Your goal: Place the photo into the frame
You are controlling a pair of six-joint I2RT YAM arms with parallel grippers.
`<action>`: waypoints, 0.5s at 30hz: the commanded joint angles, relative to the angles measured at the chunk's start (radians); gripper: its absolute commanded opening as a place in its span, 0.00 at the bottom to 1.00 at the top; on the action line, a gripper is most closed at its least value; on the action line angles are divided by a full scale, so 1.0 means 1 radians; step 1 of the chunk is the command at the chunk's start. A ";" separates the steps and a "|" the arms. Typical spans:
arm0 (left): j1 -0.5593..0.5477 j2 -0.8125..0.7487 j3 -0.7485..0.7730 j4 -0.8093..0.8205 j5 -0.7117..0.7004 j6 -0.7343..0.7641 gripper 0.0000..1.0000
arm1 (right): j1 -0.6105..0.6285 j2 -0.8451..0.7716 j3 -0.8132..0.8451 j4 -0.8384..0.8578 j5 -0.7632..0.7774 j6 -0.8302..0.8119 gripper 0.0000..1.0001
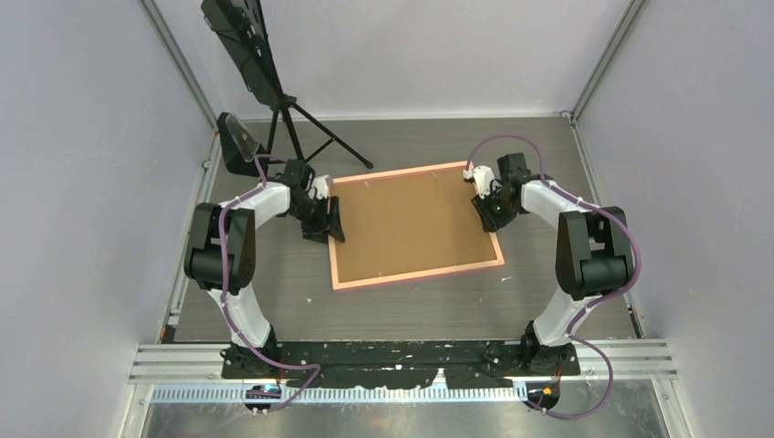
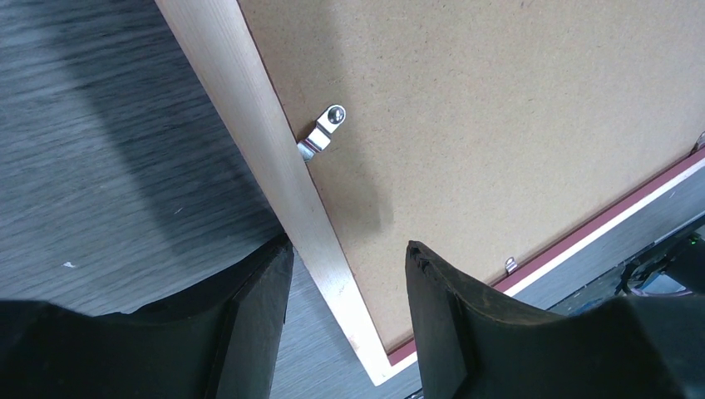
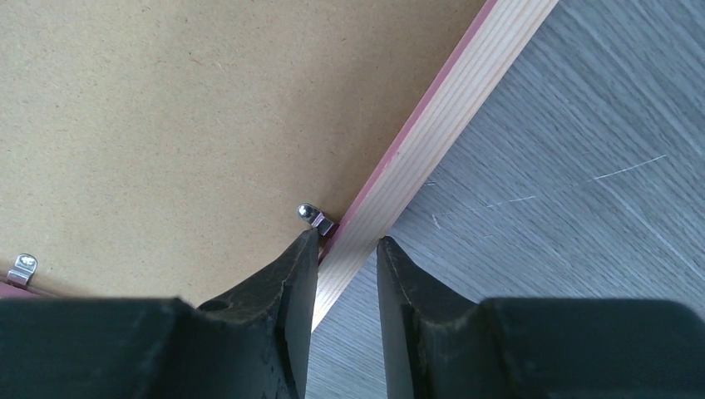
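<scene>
The frame [image 1: 415, 274] lies flat and back-up near the middle of the counter [image 1: 411, 315], turned slightly off square to its edges. Its thin rails are salmon-pink on the outer face and bare pale wood with a straight grain on the back [image 2: 266, 141] [image 3: 441, 125]. A plain brown board [image 1: 411, 224] fills the opening, level within the rails. Small silver clips [image 2: 324, 131] sit along the inner edge of the rails, and the one on the left rail is swung in over the board.

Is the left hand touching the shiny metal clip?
No, the left hand straddles the rail of the frame, and the metal clip sits farther along, clear of both fingers.
</scene>
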 commanded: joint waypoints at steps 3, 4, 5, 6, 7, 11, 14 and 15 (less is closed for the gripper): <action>-0.013 0.046 -0.005 0.030 0.008 0.025 0.55 | -0.005 0.019 0.011 0.080 0.003 0.024 0.31; -0.013 0.045 -0.004 0.030 0.008 0.024 0.56 | -0.005 0.020 0.008 0.086 0.003 0.032 0.30; -0.013 0.045 -0.004 0.030 0.008 0.026 0.56 | -0.005 0.020 0.003 0.097 0.006 0.037 0.29; -0.013 0.046 -0.005 0.030 0.008 0.026 0.56 | -0.006 0.019 0.002 0.100 0.007 0.044 0.28; -0.014 0.047 -0.004 0.030 0.009 0.027 0.56 | -0.005 0.016 -0.001 0.107 0.008 0.054 0.28; -0.013 0.048 -0.004 0.029 0.009 0.026 0.56 | -0.008 0.009 -0.004 0.119 0.023 0.076 0.28; -0.013 0.048 -0.004 0.027 0.010 0.027 0.56 | -0.007 0.015 -0.002 0.116 0.032 0.100 0.28; -0.013 0.048 -0.005 0.028 0.009 0.026 0.55 | -0.007 0.018 0.004 0.113 0.039 0.118 0.28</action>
